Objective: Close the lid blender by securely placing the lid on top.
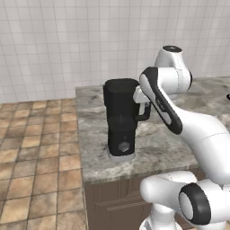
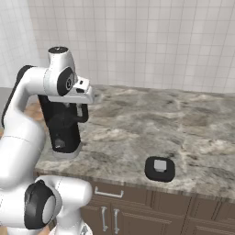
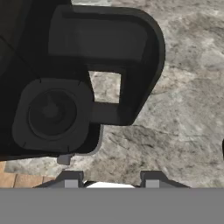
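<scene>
The tall black blender (image 1: 120, 117) stands near the left end of the stone counter (image 1: 155, 150), its loop handle (image 3: 131, 65) facing right and its round knob (image 3: 51, 113) low on the base. The jug's top carries no lid. My gripper (image 1: 144, 104) hovers right beside the handle at jug height, open with nothing between its fingers (image 3: 70, 178). The right base view shows the gripper (image 2: 81, 105) just above the handle of the blender (image 2: 62, 126). The lid (image 2: 159, 169), a small flat black disc with a grey centre, lies near the counter's front edge, well to the right of the blender.
A white tiled wall (image 2: 151, 41) backs the counter (image 2: 151, 117). Brown floor tiles (image 1: 36, 148) lie beyond the counter's left end. Wooden drawers (image 2: 137, 202) sit under the front edge. Bare stone stretches between blender and lid.
</scene>
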